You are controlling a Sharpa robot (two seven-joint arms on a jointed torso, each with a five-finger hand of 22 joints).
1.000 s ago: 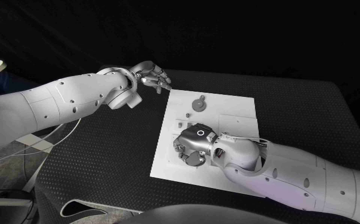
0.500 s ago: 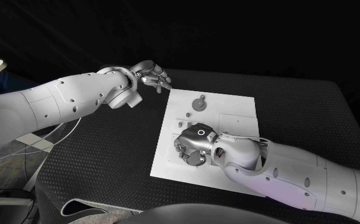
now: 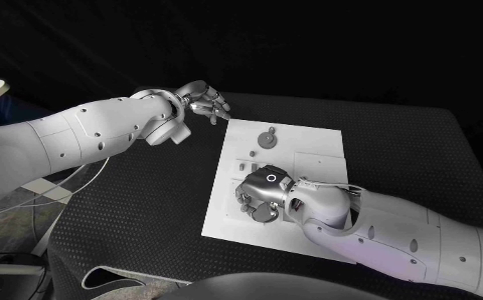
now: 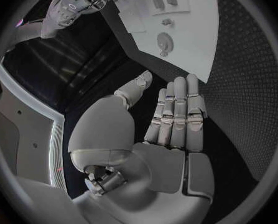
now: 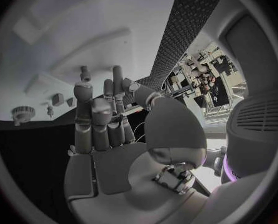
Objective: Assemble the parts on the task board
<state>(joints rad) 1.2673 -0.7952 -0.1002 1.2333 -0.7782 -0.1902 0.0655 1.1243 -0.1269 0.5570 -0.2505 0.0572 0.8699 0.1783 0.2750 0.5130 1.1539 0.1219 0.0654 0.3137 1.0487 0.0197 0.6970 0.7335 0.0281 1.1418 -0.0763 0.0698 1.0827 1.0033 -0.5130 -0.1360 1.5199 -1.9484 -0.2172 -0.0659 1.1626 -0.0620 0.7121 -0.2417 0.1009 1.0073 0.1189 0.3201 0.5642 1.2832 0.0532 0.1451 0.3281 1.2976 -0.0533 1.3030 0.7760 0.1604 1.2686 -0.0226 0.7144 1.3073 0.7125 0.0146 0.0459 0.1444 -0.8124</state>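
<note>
The white task board (image 3: pixel 317 143) lies in the middle of the table. A grey round toothed part (image 3: pixel 266 139) rests on its far half, with small grey pieces (image 3: pixel 248 153) just nearer. My right hand (image 3: pixel 259 192) hovers low over the board's near left area, fingers pointing down at it. In the right wrist view its fingers (image 5: pixel 92 114) reach toward the board (image 5: pixel 114 15) and the thumb curls in beside them; whether anything is pinched is hidden. My left hand (image 3: pixel 202 101) floats off the board's far left corner; its fingers (image 4: pixel 176 109) lie straight and hold nothing.
The left wrist view has the toothed part (image 4: pixel 164 41), a small peg (image 4: pixel 167 21) and two small blocks (image 4: pixel 165 2) on the board (image 4: pixel 195 35). Black table (image 3: pixel 141 202) surrounds the board on all sides.
My right hand has crept very slightly to the right. The left arm and the parts have not moved.
</note>
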